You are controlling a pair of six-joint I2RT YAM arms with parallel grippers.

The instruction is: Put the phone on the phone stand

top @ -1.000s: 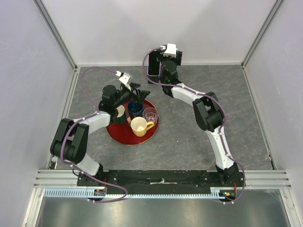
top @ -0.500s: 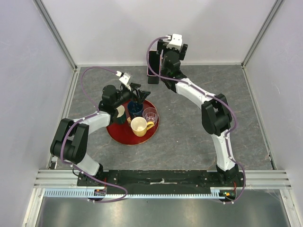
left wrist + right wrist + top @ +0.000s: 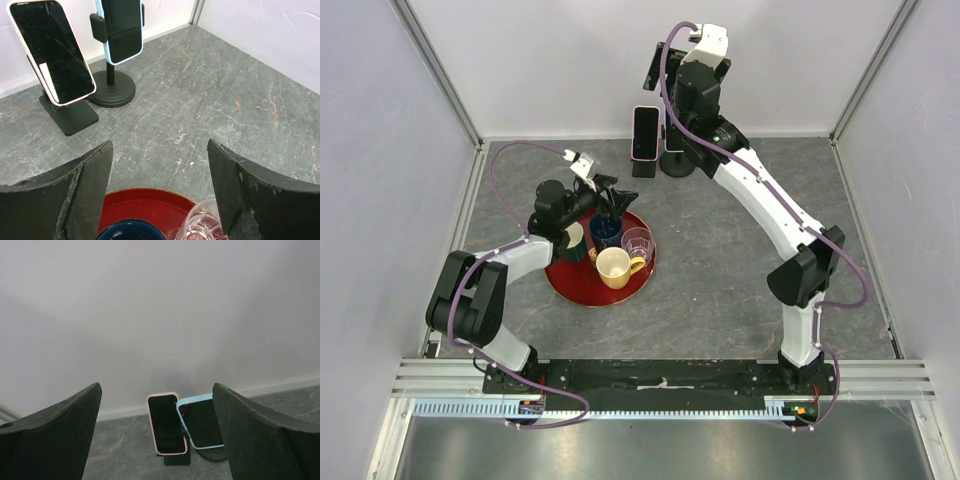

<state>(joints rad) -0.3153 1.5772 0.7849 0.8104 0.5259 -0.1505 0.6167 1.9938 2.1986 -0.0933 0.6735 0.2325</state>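
Left wrist: frame top crops the blue-cased phone. Frame bottom crops the red tray, blue cup and clear glass; fingers of my left pincer cover the tray's sides.

Top view: my right arm mostly covers that blue-cased phone, only its round stand base is plain.

Right wrist: pink-cased phone hides most of its stand; my right pincer runs off the frame bottom on both sides.

The top camera looks steeply down over the whole table. All views share the pink-cased phone: left wrist low and near, right wrist high, farther.
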